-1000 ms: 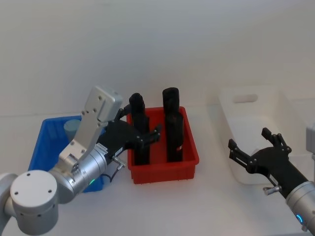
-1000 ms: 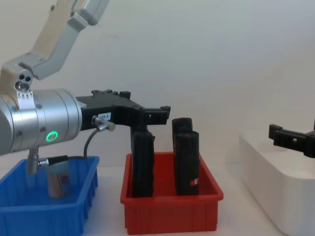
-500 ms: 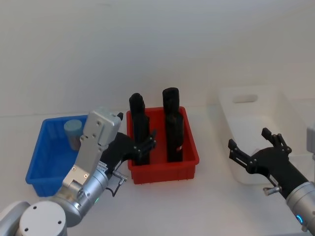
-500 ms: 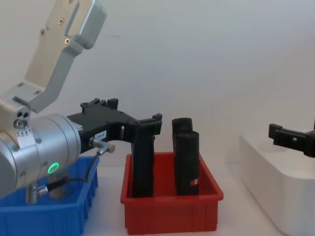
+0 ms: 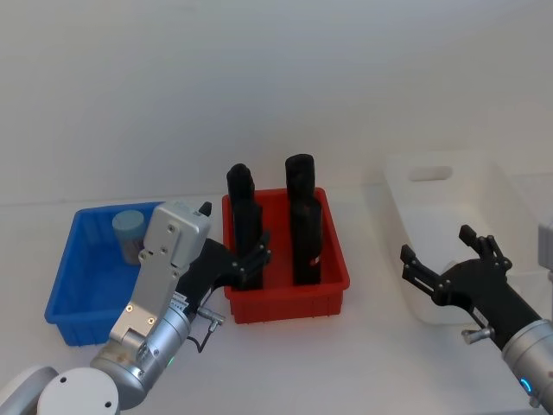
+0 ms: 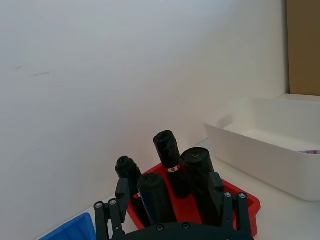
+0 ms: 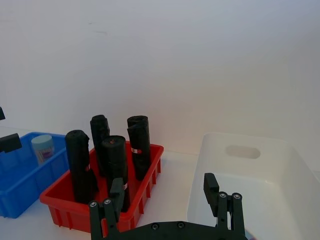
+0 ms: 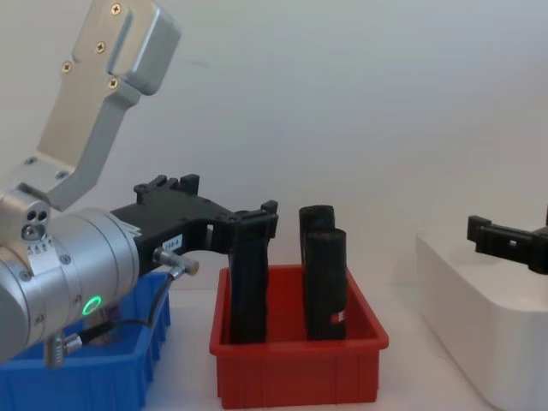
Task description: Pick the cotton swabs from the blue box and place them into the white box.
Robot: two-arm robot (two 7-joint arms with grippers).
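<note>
One cotton swabs jar (image 5: pixel 130 232) with a pale lid stands in the far corner of the blue box (image 5: pixel 65 259), also seen in the right wrist view (image 7: pixel 42 147). My left gripper (image 5: pixel 251 259) hangs open and empty between the blue box and the red bin, its fingers pointing at the black blocks (image 6: pixel 170 210). The white box (image 5: pixel 406 207) sits at the right. My right gripper (image 5: pixel 439 246) hovers open and empty at that box's near left corner (image 7: pixel 162 205).
A red bin (image 5: pixel 333 281) holding several upright black blocks (image 5: pixel 302 216) stands between the two boxes. In the chest view the left arm's big silver wrist covers much of the blue box (image 8: pixel 86 385). White tabletop lies in front of the bins.
My left arm has pulled back and down from above the blue box, uncovering the jar; its gripper stays open and empty. The right arm has not moved.
</note>
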